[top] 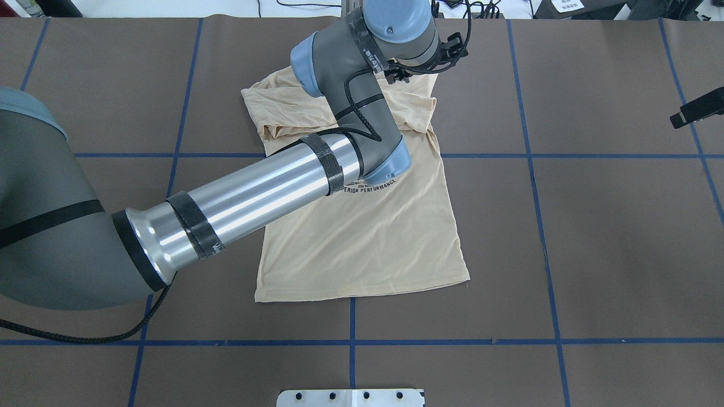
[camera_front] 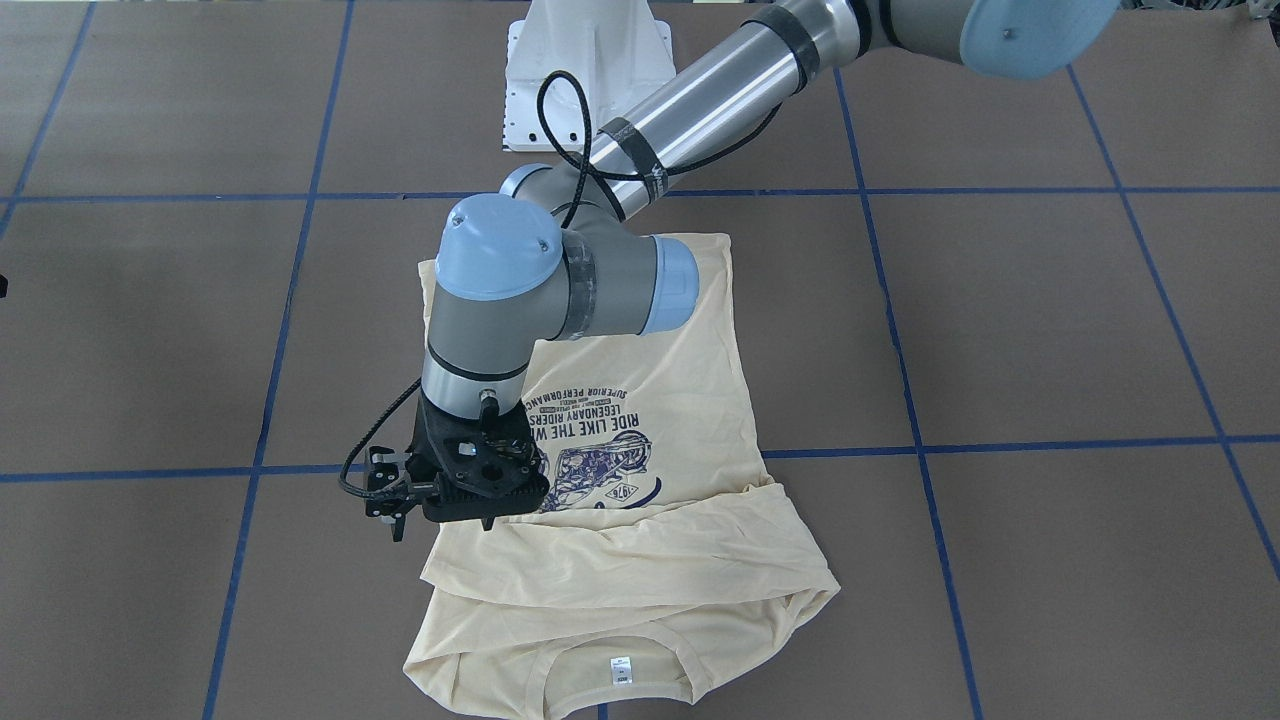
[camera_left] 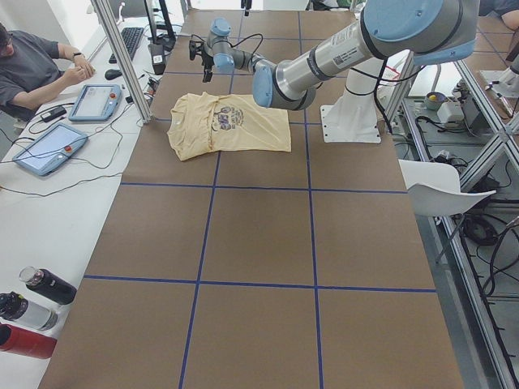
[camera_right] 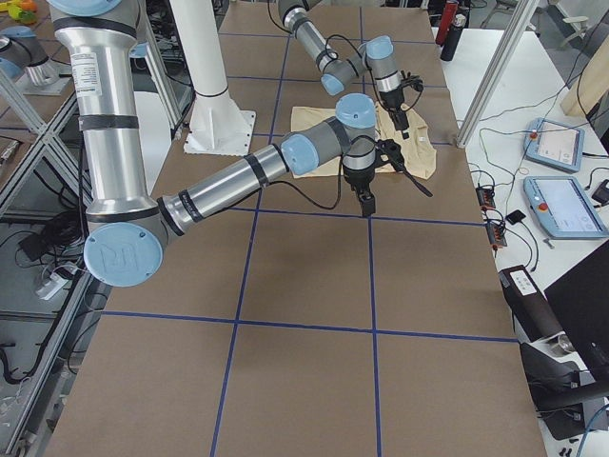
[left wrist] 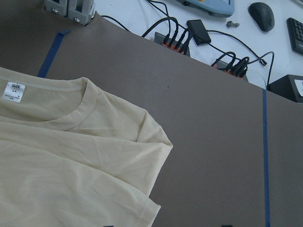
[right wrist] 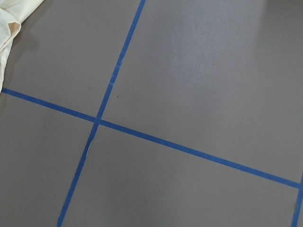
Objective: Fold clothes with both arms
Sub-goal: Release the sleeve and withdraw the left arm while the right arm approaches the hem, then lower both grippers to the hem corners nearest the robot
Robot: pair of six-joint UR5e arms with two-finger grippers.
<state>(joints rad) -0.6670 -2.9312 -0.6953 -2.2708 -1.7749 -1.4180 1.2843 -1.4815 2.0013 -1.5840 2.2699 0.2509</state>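
Neck label [camera_front: 621, 670] lies nearest; long-sleeved T-shirt [camera_front: 650, 400] flat on table [camera_front: 1050, 330], sleeves folded across chest, narrowing it. Left gripper [camera_front: 462, 505] hovers over T-shirt's edge, jaws spread, empty, presumably choosing a grasp. Right gripper [camera_right: 366, 202] stands beside T-shirt; fully open.

worktop [right wrist: 199, 61]: matte grey-brown, fills nearly the whole view | blue tape lines [right wrist: 156, 139]: three, two crossing left of centre | T-shirt [right wrist: 12, 14]: only a rumpled pale cream edge in the top-left corner, lying on the worktop, apart from the crossing
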